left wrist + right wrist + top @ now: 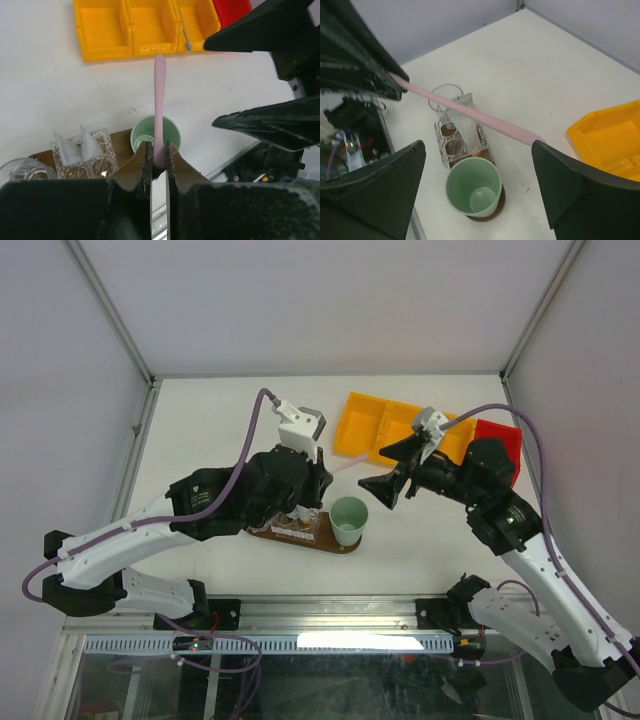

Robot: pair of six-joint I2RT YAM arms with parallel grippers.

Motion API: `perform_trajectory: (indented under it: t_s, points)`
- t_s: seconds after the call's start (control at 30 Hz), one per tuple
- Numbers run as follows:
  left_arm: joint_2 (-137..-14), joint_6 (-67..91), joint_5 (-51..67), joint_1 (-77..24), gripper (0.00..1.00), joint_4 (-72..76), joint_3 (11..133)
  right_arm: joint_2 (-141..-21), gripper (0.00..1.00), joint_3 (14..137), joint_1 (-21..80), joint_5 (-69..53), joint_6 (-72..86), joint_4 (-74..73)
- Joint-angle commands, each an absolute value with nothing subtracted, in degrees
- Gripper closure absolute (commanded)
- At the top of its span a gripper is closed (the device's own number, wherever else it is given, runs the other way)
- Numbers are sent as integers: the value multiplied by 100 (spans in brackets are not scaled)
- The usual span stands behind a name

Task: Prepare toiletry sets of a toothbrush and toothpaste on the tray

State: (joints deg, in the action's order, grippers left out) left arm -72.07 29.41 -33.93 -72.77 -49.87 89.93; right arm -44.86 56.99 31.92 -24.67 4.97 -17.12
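My left gripper (159, 150) is shut on a pink toothbrush (159, 95) and holds it level above the mint-green cup (172, 131). The brush points toward my right gripper (477, 148), which is wide open and empty above the cup (472, 187). The brush's far tip (532, 136) ends close to the right gripper's right finger (565, 185). The dark brown tray (322, 541) carries the cup, a clear patterned holder (102, 150) with two white tubes (70, 144) and a clear glass (22, 170).
A yellow compartmented bin (385, 428) stands at the back, with a red bin (502, 443) to its right. A grey toothbrush (186, 35) lies in one yellow compartment. The two grippers (318, 480) (395, 475) are close together over the tray's right end.
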Motion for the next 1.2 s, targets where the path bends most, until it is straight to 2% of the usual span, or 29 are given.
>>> perform_trajectory:
  t_s: [0.0, 0.07, 0.23, 0.43, 0.57, 0.73, 0.97, 1.03, 1.07, 1.1, 1.17]
  points:
    - [-7027, 3382, -2967, -7297, 100, -5198, 8975, -4422, 10, 5051, 3216, -4186, -1500, -867]
    - [-6997, 3413, -2781, -7288, 100, -5203, 8929, -4466, 12, 4906, 3210, -4380, -1844, -746]
    - [-6965, 3406, -2521, -7285, 100, -5212, 8894, -4685, 32, 4756, 3208, -5253, -2847, -716]
    - [-6933, 3445, -2331, -7282, 100, -5221, 8875, -4608, 35, 4434, 3218, -5120, -3148, -330]
    - [-6965, 3463, -2261, -7284, 100, -5221, 8877, -4801, 52, 4513, 3219, -5100, -3334, -424]
    - [-7051, 3462, -2234, -7272, 100, -5229, 8938, -4982, 61, 4499, 3224, -4986, -3357, -224]
    - [-7137, 3566, -2219, -7254, 100, -5183, 9133, -5005, 86, 4448, 3221, -4902, -3487, -77]
    - [-7198, 3589, -2213, -7244, 99, -5177, 9169, -4987, 100, 4455, 3221, -4860, -3546, -94]
    - [-7206, 3613, -2221, -7239, 88, -5177, 9175, -4970, 100, 4456, 3218, -4819, -3553, -107]
    - [-7207, 3662, -2235, -7235, 72, -5177, 9167, -4939, 100, 4449, 3219, -4795, -3574, -118]
    - [-7131, 3761, -2304, -7237, 52, -5122, 9095, -4855, 100, 4431, 3223, -4765, -3651, -175]
